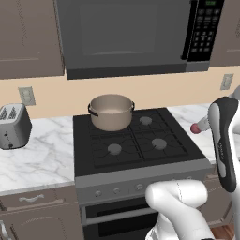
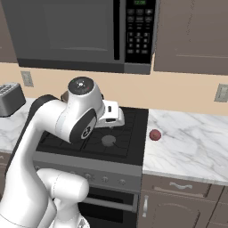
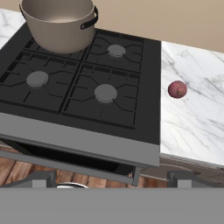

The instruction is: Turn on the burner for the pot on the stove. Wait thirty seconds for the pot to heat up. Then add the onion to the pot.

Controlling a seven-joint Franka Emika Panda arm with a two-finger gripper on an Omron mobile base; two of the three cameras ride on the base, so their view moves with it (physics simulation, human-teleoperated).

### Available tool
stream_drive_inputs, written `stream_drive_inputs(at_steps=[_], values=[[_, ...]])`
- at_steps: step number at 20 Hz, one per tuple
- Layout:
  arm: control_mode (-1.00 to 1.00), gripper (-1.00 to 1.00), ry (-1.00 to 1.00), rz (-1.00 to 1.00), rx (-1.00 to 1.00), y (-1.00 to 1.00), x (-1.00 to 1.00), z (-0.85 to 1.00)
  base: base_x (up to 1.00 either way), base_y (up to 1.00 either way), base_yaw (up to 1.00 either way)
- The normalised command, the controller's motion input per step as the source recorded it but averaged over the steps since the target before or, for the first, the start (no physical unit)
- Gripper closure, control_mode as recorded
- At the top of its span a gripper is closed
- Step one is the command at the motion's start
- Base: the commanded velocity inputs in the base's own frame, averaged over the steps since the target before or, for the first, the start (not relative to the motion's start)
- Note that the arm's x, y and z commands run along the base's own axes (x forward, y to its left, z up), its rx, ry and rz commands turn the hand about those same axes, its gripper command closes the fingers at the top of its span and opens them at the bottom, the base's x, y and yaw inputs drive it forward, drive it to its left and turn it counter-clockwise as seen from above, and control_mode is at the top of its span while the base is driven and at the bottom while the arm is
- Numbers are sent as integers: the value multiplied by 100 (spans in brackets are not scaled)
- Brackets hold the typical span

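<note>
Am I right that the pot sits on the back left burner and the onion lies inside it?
Not quite. The pot does sit on the back left burner, but the onion lies on the marble counter right of the stove, as the hand view shows.

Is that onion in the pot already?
No. The onion lies on the marble counter right of the stove, apart from the pot.

No legible text anywhere, dark grey microwave's black keypad panel (image 2: pixel 140 30) carrying rows of pale button marks too small to read, small green display (image 1: pixel 210 3) at its top blurred, small grey front knobs (image 1: pixel 116 191) of the steel range unmarked
</note>
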Motion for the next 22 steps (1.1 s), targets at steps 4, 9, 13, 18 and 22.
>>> stream_drive_inputs(at_steps=[4, 9, 13, 18, 22], values=[[-100, -100, 0, 0, 0, 0, 0, 0, 0, 0, 0], [-100, -100, 0, 0, 0, 0, 0, 0, 0, 0, 0], [-100, -100, 0, 0, 0, 0, 0, 0, 0, 0, 0], [-100, -100, 0, 0, 0, 0, 0, 0, 0, 0, 0], [-100, -100, 0, 0, 0, 0, 0, 0, 0, 0, 0]])
